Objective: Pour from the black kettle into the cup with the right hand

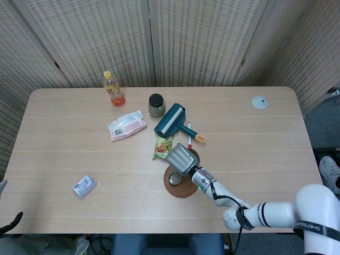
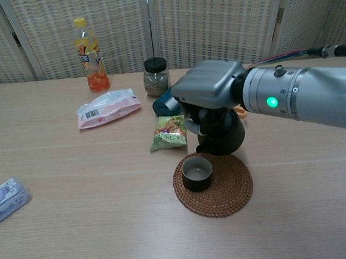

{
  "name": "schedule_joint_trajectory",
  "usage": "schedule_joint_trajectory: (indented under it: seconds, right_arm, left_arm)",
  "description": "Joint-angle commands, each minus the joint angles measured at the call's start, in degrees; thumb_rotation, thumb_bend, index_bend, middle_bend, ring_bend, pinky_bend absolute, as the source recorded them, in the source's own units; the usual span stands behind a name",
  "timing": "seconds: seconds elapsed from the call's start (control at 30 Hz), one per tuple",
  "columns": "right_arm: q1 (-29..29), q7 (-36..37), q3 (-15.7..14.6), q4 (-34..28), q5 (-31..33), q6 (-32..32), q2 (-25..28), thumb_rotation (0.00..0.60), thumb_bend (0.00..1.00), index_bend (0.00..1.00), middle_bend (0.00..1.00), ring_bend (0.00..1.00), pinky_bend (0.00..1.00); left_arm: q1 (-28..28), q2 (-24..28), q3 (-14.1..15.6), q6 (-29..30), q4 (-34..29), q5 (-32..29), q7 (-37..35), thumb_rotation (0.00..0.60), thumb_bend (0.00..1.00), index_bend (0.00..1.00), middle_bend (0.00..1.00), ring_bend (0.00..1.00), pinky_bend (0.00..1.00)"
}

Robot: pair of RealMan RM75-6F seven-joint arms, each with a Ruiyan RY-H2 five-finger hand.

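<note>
My right hand [image 2: 209, 93] [image 1: 180, 158] grips the black kettle [image 2: 222, 131], held in the air just behind and above the small dark cup [image 2: 197, 172] [image 1: 175, 179]. That cup stands on a round woven coaster [image 2: 225, 188] [image 1: 183, 191]. In the head view the hand hides most of the kettle. Only fingertips of my left hand [image 1: 8, 223] show, at the bottom left corner of the head view.
Behind the coaster lie a green snack packet [image 2: 169, 133], a teal lint roller [image 1: 171, 120], a red marker [image 1: 188, 129] and a dark-lidded jar [image 2: 156, 75]. An orange drink bottle [image 2: 88, 55], a pink pouch [image 2: 108, 107] and a small packet [image 2: 5, 200] lie to the left.
</note>
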Motion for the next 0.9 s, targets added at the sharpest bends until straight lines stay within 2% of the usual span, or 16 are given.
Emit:
schedule_joint_trajectory:
  seconds: [0.03,0.9]
  right_arm:
    - [0.75,-1.07,-0.49,-0.20,0.55,0.43,-0.20,0.456,0.58,1.00,0.98,0.88,0.58]
    - [5.57,-10.22,-4.30,-2.18,3.71,3.22,-1.21,0.460,0.58,1.00,0.98,0.88,0.58]
  left_arm:
    - [0.05,-0.03,-0.01,0.03,0.06,0.00,-0.03,0.600,0.24,0.00,0.00,0.01,0.00]
    - [0.77,-0.63,0.02,0.18,1.03,-0.22,-0.67,0.600,0.24,0.00,0.00,0.01,0.00]
